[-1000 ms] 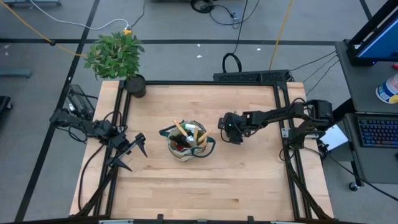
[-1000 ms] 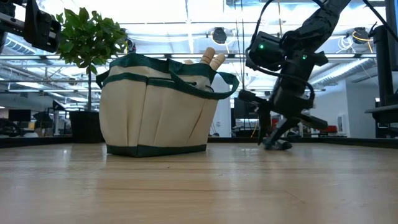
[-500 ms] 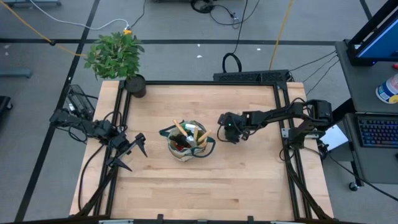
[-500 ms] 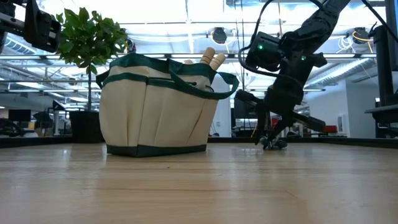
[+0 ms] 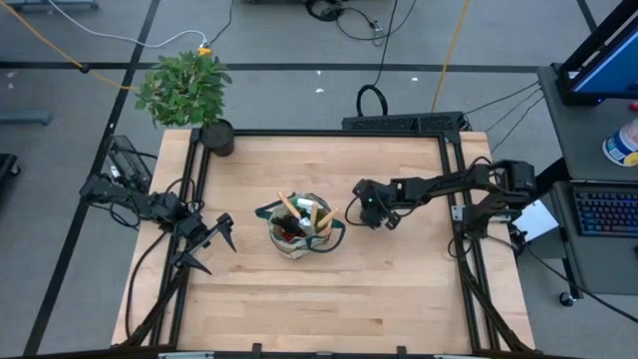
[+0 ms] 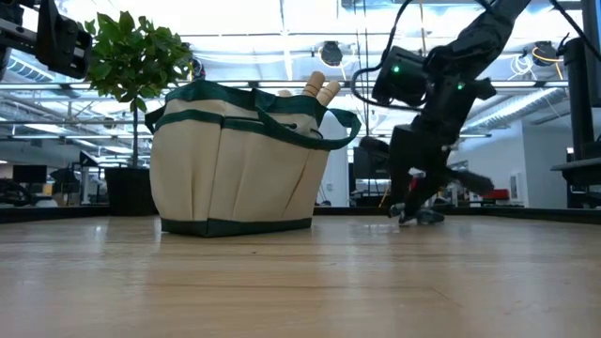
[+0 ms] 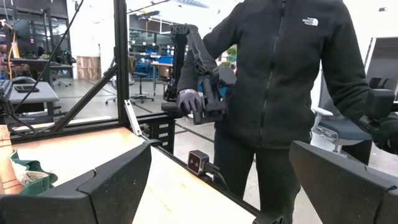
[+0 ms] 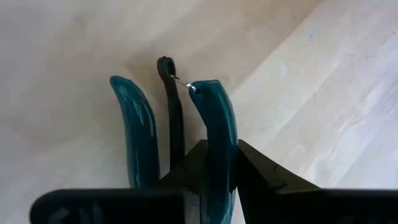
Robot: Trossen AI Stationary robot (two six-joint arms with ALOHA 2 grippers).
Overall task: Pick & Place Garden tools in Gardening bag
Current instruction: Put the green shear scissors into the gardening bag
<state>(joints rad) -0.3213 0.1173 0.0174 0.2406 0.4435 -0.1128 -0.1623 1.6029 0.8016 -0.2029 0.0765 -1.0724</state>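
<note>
The beige canvas bag with green trim (image 5: 299, 227) stands upright on its base at the table's middle, also in the low view (image 6: 239, 160). Wooden tool handles (image 6: 319, 89) stick out of its top. My right gripper (image 5: 371, 211) is just right of the bag, low over the table (image 6: 413, 202), shut on pruning shears with two teal handles (image 8: 140, 124). My left gripper (image 5: 214, 244) waits open and empty near the table's left edge. My right gripper pinches one teal handle of the shears (image 8: 214, 124) between its two fingers, which lie along it. The other handle (image 8: 137, 130) and a black strap (image 8: 174, 118) stand free beside it. The handle ends point at the tabletop. Whether the shears touch the table, I cannot tell.
A leafy plant (image 5: 184, 88) in a black pot (image 5: 216, 138) stands at the far left corner. A black frame rail (image 5: 319, 132) runs round the table. A person in a dark jacket (image 7: 280, 93) stands beyond the table's edge, in the left wrist view.
My right gripper has barely moved from its place with the shears but has turned about its wrist: in the low view its fingers now stand more upright than before. It stays shut.
</note>
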